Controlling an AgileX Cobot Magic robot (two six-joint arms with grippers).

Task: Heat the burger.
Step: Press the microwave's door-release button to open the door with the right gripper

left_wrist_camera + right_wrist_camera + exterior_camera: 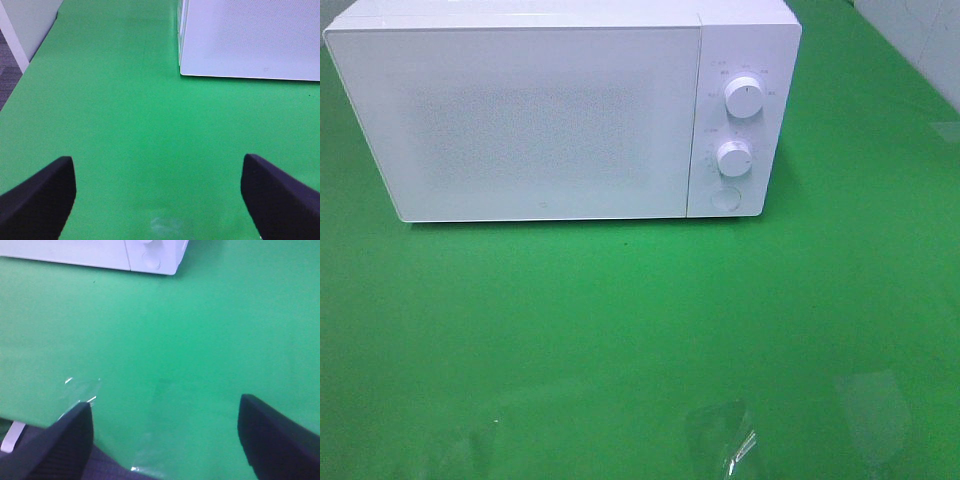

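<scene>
- Left jaws: spread wide, nothing between the two dark tips. Green tabletop [130, 125] with a faint patch of clear film lies under the gap.
- Ahead of the left jaws the near corner of the white microwave [250, 40] stands on the tabletop, well apart from both tips.
- Right jaws: spread wide as well, and empty. They hang over the near edge of the tabletop, with green surface in the gap.
- A patch of clear film [82, 390] lies flat on the green, just beside one right tip. I cannot tell whether they touch.
- Far ahead of the right jaws I can see the control end of the microwave, well apart from them.
- From the high camera, the microwave sits at the back of the tabletop with its door [520, 125] shut. The door's frosted front gives me no look inside.
- To the right of the door there is an upper knob [745, 97], a lower knob [733, 157] and a round button [725, 197] beneath them.
- The burger: I cannot tell where it is, as no view shows it. It is not between either pair of jaws, nor on the green near them.
</scene>
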